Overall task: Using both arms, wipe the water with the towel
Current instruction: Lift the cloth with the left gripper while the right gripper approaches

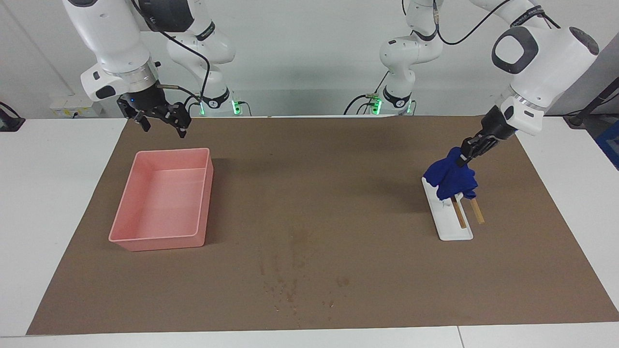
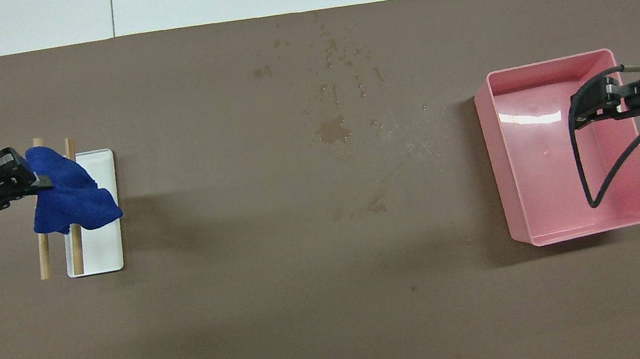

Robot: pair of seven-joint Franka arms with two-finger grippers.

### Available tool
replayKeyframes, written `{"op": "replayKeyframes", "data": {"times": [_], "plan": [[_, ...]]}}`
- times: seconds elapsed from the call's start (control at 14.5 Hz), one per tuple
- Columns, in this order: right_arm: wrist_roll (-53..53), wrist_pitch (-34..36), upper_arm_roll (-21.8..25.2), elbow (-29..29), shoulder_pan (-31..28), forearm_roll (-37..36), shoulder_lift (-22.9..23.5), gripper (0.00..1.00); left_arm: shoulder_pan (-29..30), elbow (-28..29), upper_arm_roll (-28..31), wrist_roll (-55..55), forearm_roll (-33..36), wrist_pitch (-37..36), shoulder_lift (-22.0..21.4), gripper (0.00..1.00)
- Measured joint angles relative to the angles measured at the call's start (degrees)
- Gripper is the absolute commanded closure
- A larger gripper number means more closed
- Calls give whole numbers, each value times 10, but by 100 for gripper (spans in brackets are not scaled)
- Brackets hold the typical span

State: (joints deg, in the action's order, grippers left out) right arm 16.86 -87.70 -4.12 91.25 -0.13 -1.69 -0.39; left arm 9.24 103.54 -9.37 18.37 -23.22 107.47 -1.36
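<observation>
towel [image 1: 452,175] in left gripper [image 1: 467,153], over stand [image 1: 447,217]

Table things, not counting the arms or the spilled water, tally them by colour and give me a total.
Blue: 1, towel
Pink: 1, tray
White: 1, stand with two wooden sticks
Brown: 1, mat
Total: 4

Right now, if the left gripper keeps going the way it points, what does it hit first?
The left gripper points down and inward, with its jaws shut on the towel. Straight on, it would probably meet the white stand and its two wooden sticks under the towel first. Depth is hard to judge.
</observation>
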Motion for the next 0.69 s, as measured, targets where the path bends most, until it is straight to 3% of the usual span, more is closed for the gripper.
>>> {"op": "replayKeyframes", "data": {"times": [0.41,0.69], "plan": [[0,0,0,0,0,0,0,0,-22,-6,-74,297,-141,33,-7,100],[0,0,0,0,0,0,0,0,-66,-4,-80,421,-206,97,-6,100]]}}
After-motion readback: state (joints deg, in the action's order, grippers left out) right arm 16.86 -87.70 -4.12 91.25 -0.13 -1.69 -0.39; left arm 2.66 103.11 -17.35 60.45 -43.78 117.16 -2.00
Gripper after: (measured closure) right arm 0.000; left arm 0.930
